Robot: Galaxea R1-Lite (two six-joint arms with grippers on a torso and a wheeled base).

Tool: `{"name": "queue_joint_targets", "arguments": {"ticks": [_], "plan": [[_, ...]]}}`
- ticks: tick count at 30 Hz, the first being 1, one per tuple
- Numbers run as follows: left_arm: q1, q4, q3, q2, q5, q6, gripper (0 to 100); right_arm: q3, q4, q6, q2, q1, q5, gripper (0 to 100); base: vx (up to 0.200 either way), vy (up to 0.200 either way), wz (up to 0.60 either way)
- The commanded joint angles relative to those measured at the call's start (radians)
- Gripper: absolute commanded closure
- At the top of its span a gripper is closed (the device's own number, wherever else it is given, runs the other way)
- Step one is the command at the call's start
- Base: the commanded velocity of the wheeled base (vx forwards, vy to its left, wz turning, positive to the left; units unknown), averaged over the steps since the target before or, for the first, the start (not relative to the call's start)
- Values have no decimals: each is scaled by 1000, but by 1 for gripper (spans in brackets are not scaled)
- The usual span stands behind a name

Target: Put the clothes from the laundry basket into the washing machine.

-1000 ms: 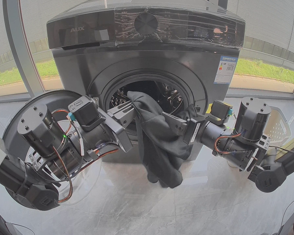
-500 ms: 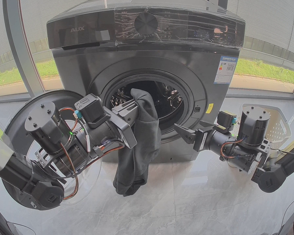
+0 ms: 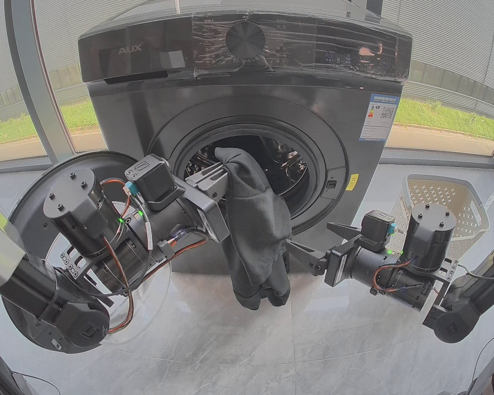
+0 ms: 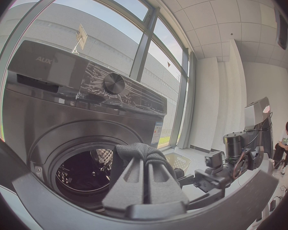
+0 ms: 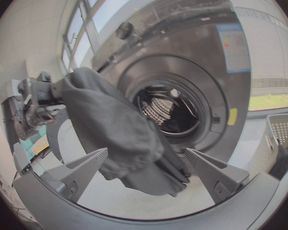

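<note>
Left gripper (image 4: 145,163) clamped the garment (image 3: 258,220) at the drum (image 3: 280,165) mouth; right gripper (image 3: 307,233) gaped wide, low before the drum; dangling tail wanted scooping inward.

Arms black/dk grey, head view: left arm (image 3: 82,231) at 8 o'clock, right arm (image 3: 422,259) at 4. Each has cylindrical motor caps w/ small screws, orange + black cables, green LEDs, a white label and a boxy wrist block w/ teal plug. Left gripper (image 3: 220,172) & right gripper (image 3: 312,237): grey angular wedge fingers, triangular recesses, textured pads.
</note>
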Motion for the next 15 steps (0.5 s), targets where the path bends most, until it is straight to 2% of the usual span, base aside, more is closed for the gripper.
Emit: {"name": "queue_joint_targets", "arguments": {"ticks": [1, 2, 7, 12, 15], "plan": [[-3, 0, -1, 30, 3, 0, 100, 7, -84, -16, 17, 62, 66, 0, 0, 0, 0], [-2, 0, -3, 36, 3, 1, 100, 7, -98, -21, 17, 74, 85, 0, 0, 0, 0], [0, -1, -9, 62, 5, 4, 100, 0, -104, -34, 22, 110, 123, 0, 0, 0, 0], [-5, -3, -15, 73, 17, 10, 100, -32, -104, -36, 46, 145, 126, 0, 0, 0, 0], [-6, 0, -24, 73, 39, 12, 100, -90, -106, -37, 99, 165, 123, 0, 0, 0, 0]]}}
